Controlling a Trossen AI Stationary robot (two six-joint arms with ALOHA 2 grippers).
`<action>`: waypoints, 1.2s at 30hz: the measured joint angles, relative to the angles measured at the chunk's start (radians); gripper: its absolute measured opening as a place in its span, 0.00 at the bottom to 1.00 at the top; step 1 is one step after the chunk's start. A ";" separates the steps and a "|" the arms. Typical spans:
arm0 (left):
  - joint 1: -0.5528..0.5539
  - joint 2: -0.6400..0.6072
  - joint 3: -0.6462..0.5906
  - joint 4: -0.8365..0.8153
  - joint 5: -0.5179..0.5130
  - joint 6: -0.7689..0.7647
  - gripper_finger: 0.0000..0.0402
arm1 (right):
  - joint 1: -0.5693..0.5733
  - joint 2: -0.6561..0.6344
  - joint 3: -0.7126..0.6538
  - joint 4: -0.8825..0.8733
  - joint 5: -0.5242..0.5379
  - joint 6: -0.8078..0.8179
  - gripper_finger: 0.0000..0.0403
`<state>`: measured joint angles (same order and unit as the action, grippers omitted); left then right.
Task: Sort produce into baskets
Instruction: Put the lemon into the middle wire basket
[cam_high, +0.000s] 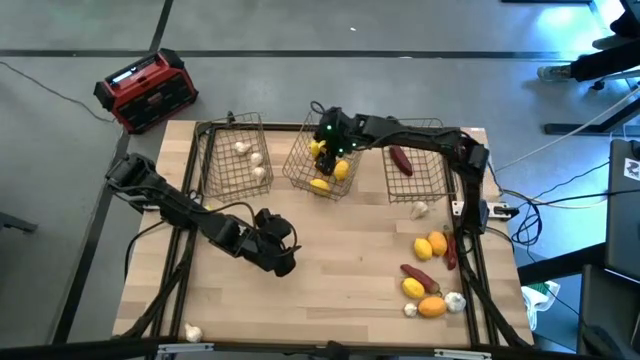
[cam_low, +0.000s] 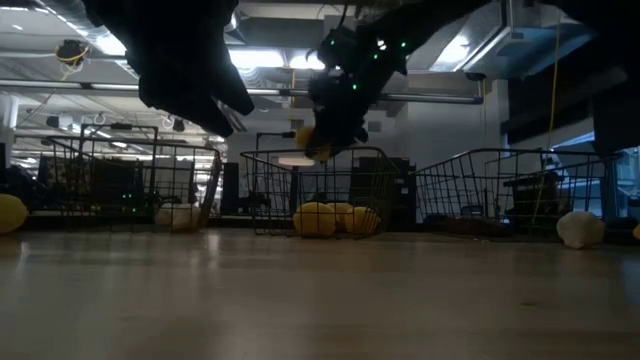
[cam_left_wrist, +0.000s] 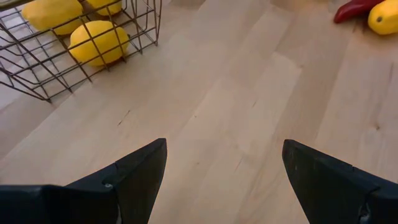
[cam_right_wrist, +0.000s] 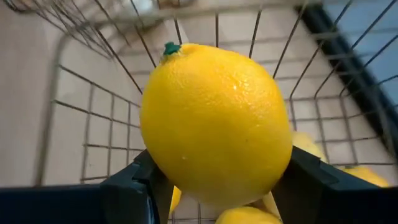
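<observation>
Right wrist view: a yellow lemon (cam_right_wrist: 214, 121) is clamped between the right gripper (cam_right_wrist: 217, 186) fingers, held above the middle wire basket (cam_high: 318, 160), where more lemons (cam_high: 322, 184) lie. The left gripper (cam_high: 280, 250) is spread wide and empty over bare table (cam_high: 340, 280). Loose produce (cam_high: 430, 280) is gathered near the table's right edge.

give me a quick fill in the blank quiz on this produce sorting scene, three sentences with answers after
1. The right gripper holds a ____ above the middle basket.
2. The left gripper, over bare table, has its fingers ____.
3. The left basket holds small ____ bulbs.

Missing words: lemon; open; white
</observation>
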<state>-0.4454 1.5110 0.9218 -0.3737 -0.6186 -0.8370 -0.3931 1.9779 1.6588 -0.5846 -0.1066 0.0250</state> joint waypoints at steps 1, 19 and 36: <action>0.000 0.002 0.000 0.002 0.000 0.000 0.79 | 0.000 0.009 0.000 -0.003 0.000 0.000 0.52; 0.000 0.003 0.000 -0.003 -0.023 0.000 0.79 | 0.014 0.157 0.000 -0.002 -0.020 -0.001 0.52; 0.000 0.003 0.000 -0.003 -0.023 -0.001 0.79 | 0.014 0.172 0.002 0.009 -0.019 -0.003 0.66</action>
<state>-0.4454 1.5139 0.9220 -0.3771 -0.6411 -0.8375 -0.3786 2.1494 1.6607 -0.5758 -0.1261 0.0219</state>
